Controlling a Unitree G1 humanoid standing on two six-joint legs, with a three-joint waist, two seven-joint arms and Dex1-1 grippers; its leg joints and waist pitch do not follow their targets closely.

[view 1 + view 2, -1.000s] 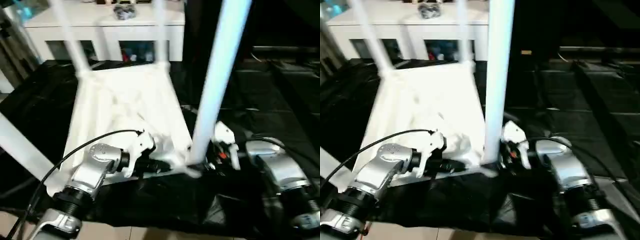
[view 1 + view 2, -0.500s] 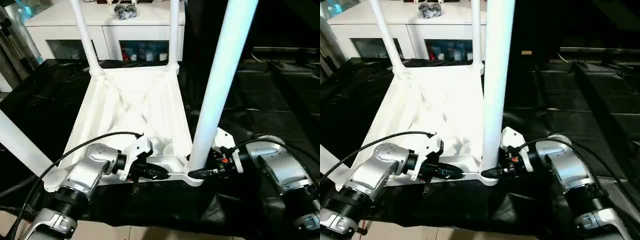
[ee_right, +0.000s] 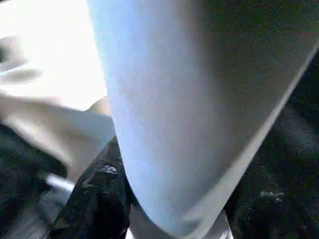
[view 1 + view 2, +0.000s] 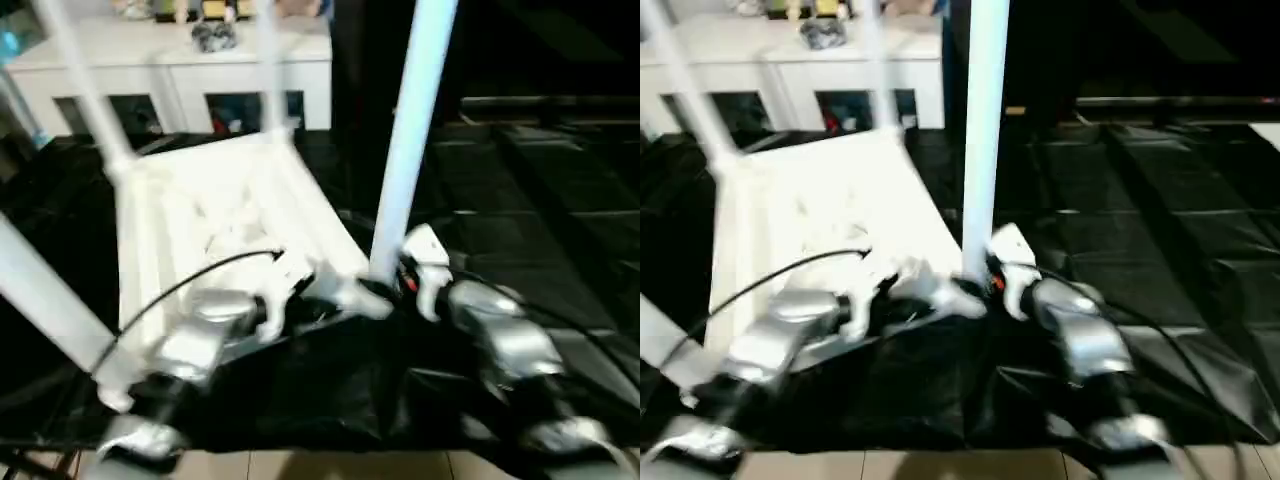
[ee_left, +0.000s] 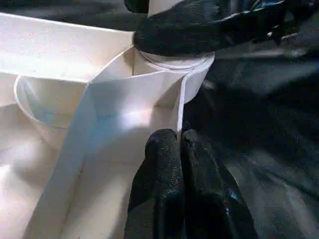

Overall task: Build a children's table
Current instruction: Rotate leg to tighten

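Left gripper [image 5: 179,149], jaws clenched on the white ribbed plastic tabletop's [image 4: 215,215] rim. Right gripper [image 3: 169,204], jaws clamping the long white tube leg [image 4: 405,150] at its corner socket [image 5: 174,74].

The white plastic tabletop [image 4: 210,215] lies upside down, ribbed underside up, on the black surface. Four white tube legs stand in its round corner sockets: the near-right leg [image 4: 408,140] rises toward 12 o'clock, two far legs [image 4: 82,90] stand at 11 o'clock, and the near-left leg [image 4: 45,300] leans toward 11 o'clock.
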